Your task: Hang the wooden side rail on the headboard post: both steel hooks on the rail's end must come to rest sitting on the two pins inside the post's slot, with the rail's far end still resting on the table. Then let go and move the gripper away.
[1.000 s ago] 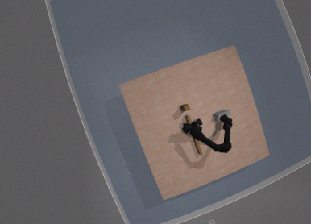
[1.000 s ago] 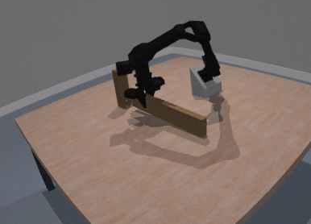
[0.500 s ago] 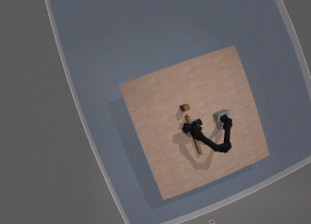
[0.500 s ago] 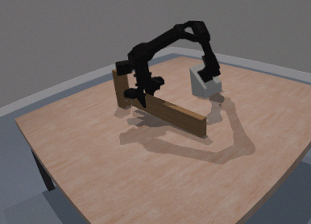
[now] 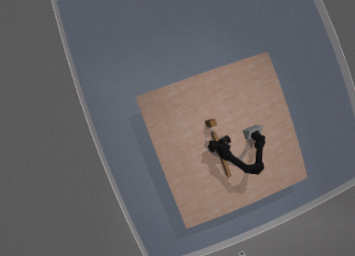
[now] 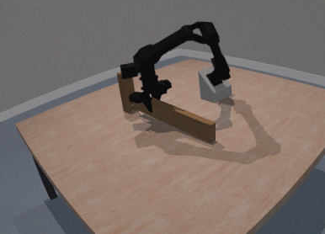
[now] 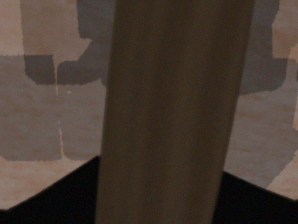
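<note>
The wooden side rail [image 5: 224,166] [image 6: 185,119] [image 7: 172,100] is a long brown board standing on its narrow edge. My gripper [image 5: 219,146] [image 6: 151,103] [image 7: 142,164] points down and is shut on the rail, near the end toward the post. The rail's far end is low, on or just above the table. The headboard post [image 5: 211,122] [image 6: 125,93] stands upright beyond the rail's near end, with a small gap between them in the view from above. The hooks, the slot and the pins cannot be made out.
The wooden table [image 5: 179,104] [image 6: 105,167] bears everything. The arm's grey wedge-shaped base mount [image 5: 248,133] [image 6: 207,91] stands to the right of the rail and post. The arm arches from it over to the rail and casts shadows on the table.
</note>
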`<state>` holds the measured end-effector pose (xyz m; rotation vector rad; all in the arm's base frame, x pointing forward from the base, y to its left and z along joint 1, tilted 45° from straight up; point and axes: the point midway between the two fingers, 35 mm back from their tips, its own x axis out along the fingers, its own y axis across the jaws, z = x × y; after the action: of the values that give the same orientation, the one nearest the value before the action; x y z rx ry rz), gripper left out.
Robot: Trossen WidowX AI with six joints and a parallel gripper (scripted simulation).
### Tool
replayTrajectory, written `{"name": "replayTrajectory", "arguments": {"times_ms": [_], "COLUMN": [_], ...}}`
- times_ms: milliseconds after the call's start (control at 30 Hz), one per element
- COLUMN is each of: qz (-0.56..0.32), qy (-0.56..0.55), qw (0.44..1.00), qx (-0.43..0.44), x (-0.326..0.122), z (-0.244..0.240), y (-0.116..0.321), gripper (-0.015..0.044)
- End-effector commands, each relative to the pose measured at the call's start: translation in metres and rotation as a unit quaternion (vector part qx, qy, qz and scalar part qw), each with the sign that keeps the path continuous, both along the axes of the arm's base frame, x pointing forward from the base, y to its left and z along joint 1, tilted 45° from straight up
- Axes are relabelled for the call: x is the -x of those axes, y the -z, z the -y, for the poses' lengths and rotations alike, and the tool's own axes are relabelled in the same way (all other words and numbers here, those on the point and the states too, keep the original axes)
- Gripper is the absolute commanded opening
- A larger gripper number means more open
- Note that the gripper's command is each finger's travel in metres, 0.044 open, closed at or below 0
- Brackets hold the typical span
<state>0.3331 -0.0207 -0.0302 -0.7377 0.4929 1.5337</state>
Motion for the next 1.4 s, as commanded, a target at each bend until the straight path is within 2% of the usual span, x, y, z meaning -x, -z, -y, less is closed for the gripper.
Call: {"name": "replayTrajectory", "arguments": {"times_ms": [0,1367], "qz": [0.005,0.005], "qy": [0.002,0.002], "qw": [1.000,1.000], "qx": [0.004,0.004], "x": [-0.0009,-0.0006], "z": [0.0050,0.0080], "y": [0.0007,0.0032], "gripper": [0.0000,0.0000]}}
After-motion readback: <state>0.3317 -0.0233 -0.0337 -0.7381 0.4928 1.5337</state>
